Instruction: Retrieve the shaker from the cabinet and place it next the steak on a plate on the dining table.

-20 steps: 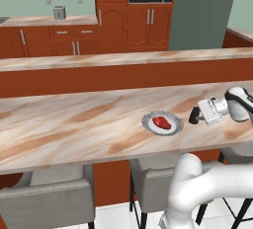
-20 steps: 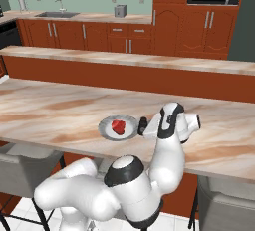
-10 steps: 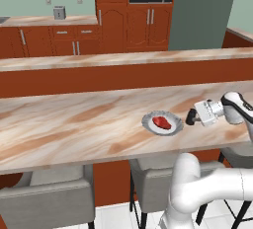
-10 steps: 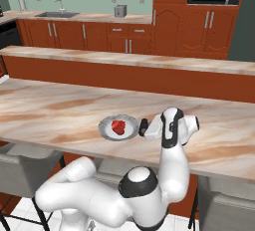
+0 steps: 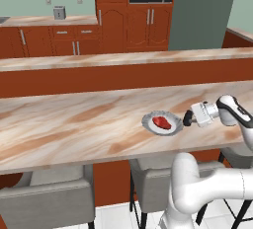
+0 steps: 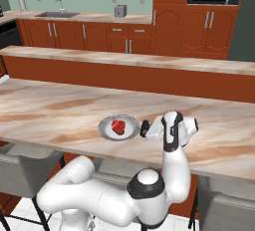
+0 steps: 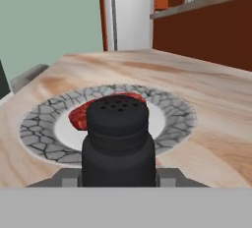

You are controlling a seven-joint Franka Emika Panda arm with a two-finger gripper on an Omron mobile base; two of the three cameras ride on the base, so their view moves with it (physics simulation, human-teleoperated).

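Gripper [image 5: 189, 118] is clamped on the shaker [image 5: 188, 118], low over the table [image 5: 74, 129] just beside the plate [image 5: 150, 126] rim (steak [image 5: 161, 123] on it). Bare marbled top stretches beyond the plate, and the table's near edge lies close.

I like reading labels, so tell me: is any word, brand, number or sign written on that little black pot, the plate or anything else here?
None can be read: the shaker, the plate, the steak and the dining table all show plain surfaces without lettering.
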